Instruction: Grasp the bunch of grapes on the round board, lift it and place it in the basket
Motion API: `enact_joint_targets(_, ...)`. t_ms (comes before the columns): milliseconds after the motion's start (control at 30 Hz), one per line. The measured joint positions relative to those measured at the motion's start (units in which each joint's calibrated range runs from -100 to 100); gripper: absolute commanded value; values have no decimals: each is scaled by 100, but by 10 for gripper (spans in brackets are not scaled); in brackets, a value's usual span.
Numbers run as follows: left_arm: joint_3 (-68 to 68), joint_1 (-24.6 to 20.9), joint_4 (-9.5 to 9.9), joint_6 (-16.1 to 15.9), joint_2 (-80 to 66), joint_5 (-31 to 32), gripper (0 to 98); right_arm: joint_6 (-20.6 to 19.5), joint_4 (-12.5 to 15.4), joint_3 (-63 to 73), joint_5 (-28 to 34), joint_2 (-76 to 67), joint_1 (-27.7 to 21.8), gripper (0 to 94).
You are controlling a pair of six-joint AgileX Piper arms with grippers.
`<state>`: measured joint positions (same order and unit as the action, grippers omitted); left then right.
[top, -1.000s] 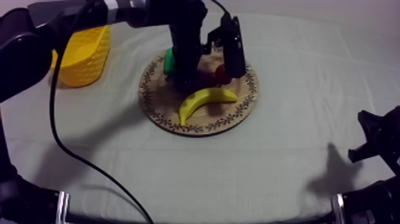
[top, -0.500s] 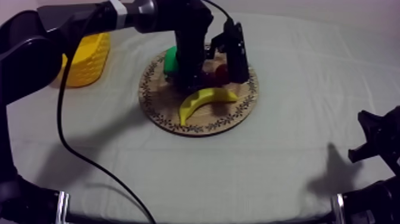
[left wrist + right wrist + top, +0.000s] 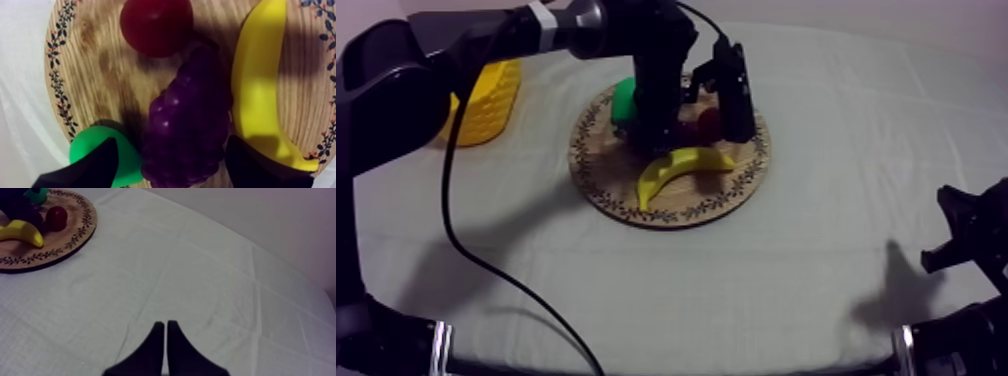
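My left hand [image 3: 172, 162] points down, fingers [image 3: 95, 165] spread wide, with the bunch of grapes [image 3: 190, 115] between them.

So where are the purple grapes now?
In the left wrist view the bunch of grapes lies on the wooden board between the pear and the banana, under the open left end effector.

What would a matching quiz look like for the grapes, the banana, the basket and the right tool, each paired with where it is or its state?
1. grapes
2. banana
3. basket
4. right tool

A. shut, over bare cloth
B. on the cloth, away from the board
C. between the open fingers of the left tool
D. on the board, beside the grapes

Pairs: 1-C, 2-D, 3-B, 4-A.
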<state>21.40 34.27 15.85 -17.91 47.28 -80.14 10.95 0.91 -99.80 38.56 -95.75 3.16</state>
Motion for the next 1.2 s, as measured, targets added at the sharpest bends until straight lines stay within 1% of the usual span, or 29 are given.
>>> enact_joint_targets(1200,646,-19,-57,-3,579,-390,813,7,0,0,0,0,0,3)
